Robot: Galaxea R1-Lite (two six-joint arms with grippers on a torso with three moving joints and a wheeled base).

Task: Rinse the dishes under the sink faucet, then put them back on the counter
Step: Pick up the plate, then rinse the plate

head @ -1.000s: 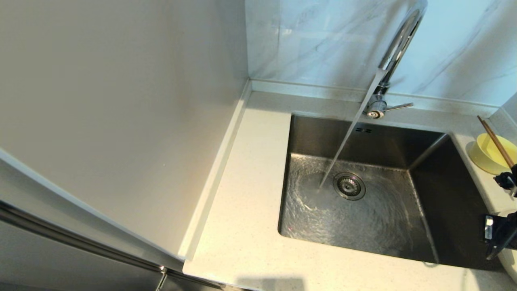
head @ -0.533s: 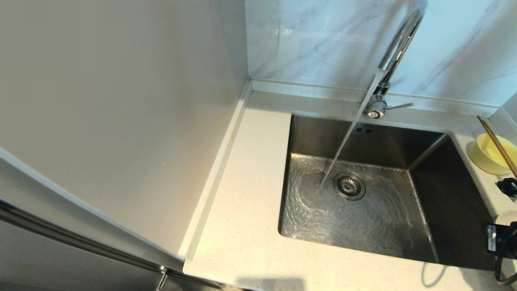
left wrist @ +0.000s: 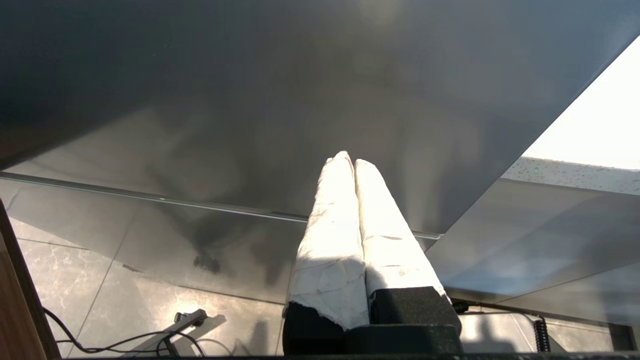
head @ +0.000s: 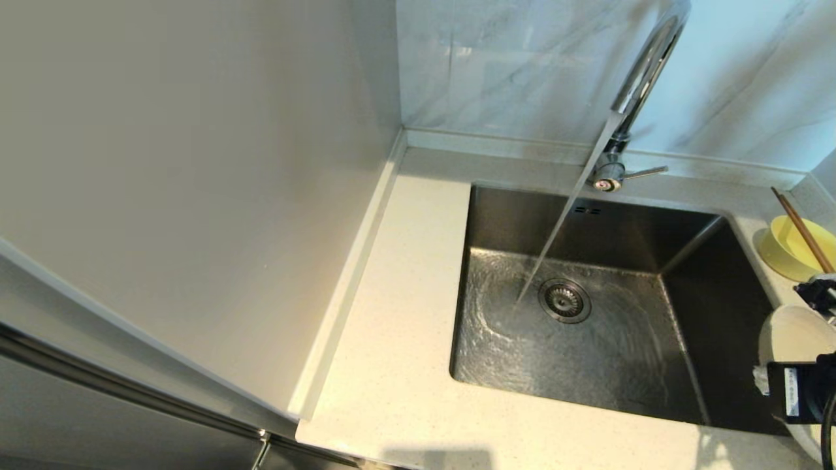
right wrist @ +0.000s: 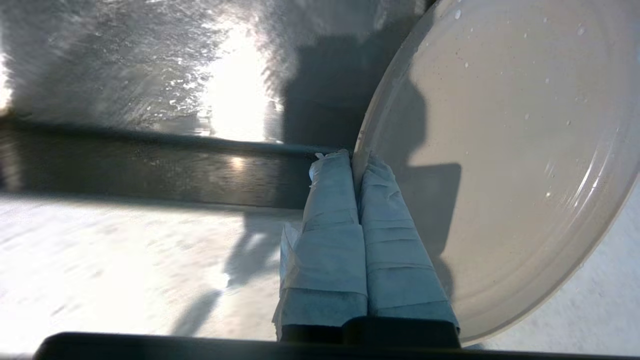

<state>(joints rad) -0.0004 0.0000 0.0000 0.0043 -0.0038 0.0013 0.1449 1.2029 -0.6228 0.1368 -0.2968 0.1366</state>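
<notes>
My right gripper [right wrist: 352, 159] is shut on the rim of the cream-white plate [right wrist: 505, 165]. In the head view the plate [head: 791, 341] stands tilted at the sink's right edge, partly over the counter [head: 405, 365]. The pale-yellow bowl [head: 787, 251] sits on the counter behind it, with brown chopsticks [head: 802, 230] resting across it. Water streams from the chrome faucet [head: 643, 72] into the steel sink [head: 588, 339] left of the drain strainer [head: 564, 300]. My left gripper [left wrist: 348, 161] is shut on nothing, parked below the counter edge.
A plain grey wall panel [head: 196, 196] runs along the left side of the counter. Grey-veined marble wall [head: 509, 65] rises behind the faucet, whose lever handle [head: 643, 172] points right. Floor tiles and a cable [left wrist: 115, 340] lie under the left arm.
The plate has risen into the head view at the sink's right edge, lifted by my right gripper, which moved slightly left. Water keeps running. The left arm has not moved.
</notes>
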